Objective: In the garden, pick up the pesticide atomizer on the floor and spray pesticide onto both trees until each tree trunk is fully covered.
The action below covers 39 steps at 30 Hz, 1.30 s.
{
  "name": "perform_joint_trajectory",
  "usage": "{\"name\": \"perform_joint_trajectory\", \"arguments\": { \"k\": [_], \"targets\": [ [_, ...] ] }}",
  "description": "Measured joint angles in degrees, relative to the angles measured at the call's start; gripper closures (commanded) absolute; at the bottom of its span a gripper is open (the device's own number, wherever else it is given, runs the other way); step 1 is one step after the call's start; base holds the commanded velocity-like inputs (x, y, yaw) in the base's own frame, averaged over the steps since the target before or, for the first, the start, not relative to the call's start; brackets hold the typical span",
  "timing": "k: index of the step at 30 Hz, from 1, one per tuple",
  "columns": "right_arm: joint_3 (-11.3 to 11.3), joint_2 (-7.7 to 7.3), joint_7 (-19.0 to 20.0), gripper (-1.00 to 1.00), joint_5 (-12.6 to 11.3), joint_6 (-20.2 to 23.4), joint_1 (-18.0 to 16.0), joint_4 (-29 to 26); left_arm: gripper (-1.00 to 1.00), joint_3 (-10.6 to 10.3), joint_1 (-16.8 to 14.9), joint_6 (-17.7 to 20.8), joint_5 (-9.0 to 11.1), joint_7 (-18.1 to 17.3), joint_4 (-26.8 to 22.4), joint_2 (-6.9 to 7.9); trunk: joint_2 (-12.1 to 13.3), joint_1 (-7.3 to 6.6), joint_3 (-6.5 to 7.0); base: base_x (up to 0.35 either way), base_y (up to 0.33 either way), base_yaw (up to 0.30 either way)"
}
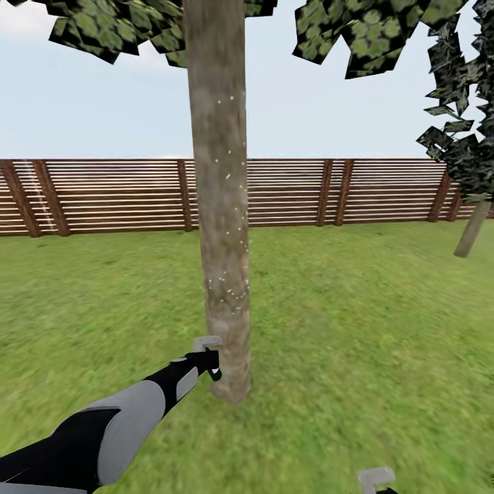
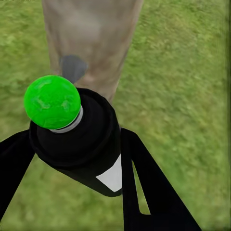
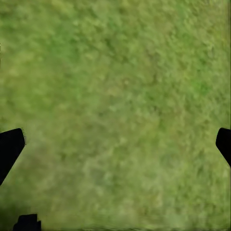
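Pesticide atomizer [image 2: 79, 139] sits pinched in the left hand [image 2: 72, 159], a dark bottle with a white label patch low on its side and a round bright green knob on a grey collar at the end nearest the camera. The two black fingers [image 2: 144, 187] press against either side of the bottle. In the head view the same hand [image 1: 208, 361] is low down, just beside the base of the tree trunk [image 1: 221, 206], at the end of a black and grey arm [image 1: 116, 425] that reaches in from the lower left corner. A pale grey piece shows just above the hand there; it is part of the gripper itself, as the empty right hand has the same piece.

The trunk stands upright on the grass [image 1: 357, 329], thick and mottled grey-brown, with fine white specks [image 1: 230, 285] scattered up its face, thickest a little above the hand and thinner higher up. Blocky green leaves [image 1: 103, 27] spread from its top. Behind the trunk a brown slatted fence [image 1: 116, 195] runs across the lawn, and a second, leaning trunk [image 1: 472, 230] stands far off to the right of the first, near the fence.

The right hand [image 3: 115, 149] hangs over bare grass, its dark fingertips [image 3: 9, 147] spread wide apart at opposite edges of the right wrist view with nothing between them.
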Motion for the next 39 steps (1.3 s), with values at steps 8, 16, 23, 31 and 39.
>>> {"name": "perform_joint_trajectory", "arguments": {
  "k": [8, 16, 23, 31, 39],
  "targets": [
    [0.01, 0.01, -0.01, -1.0, 0.0, 0.0, -0.01, 0.01, 1.0, -0.01, 0.0, 0.05, 0.0, 0.0, -0.01, 0.01, 0.0, 0.0, 0.07, -0.003, 0.348, -0.119],
    [0.01, 0.01, 0.0, -1.0, 0.0, -0.01, -0.02, 0.02, 1.0, -0.02, 0.01, -0.05, 0.0, 0.0, 0.0, 0.0, -0.01, 0.0, 0.08, 0.023, 0.174, -0.229],
    [0.14, 0.36, 0.01, -1.0, 0.02, -0.09, -0.09, -1.63, 1.0, 0.0, 0.01, -0.15, 0.14, -0.05, -0.24, 0.13, -0.01, 0.0, 0.08, 0.001, 0.007, -0.035],
    [-0.02, 0.35, 0.02, -1.0, 0.08, 0.2, -0.11, -6.45, 1.0, -0.28, -0.02, 24.08, 0.4, -0.07, -17.19, 0.45, -0.01, 0.0, 0.09, 0.0, 0.0, -0.001],
    [0.0, 0.39, 0.01, -1.0, 0.08, 0.18, -0.09, -5.07, 1.0, -0.26, -0.09, 51.6, 0.51, -0.11, -43.26, 0.52, -0.03, -0.01, 0.08, 0.0, 0.0, 0.0]
  ]
}}
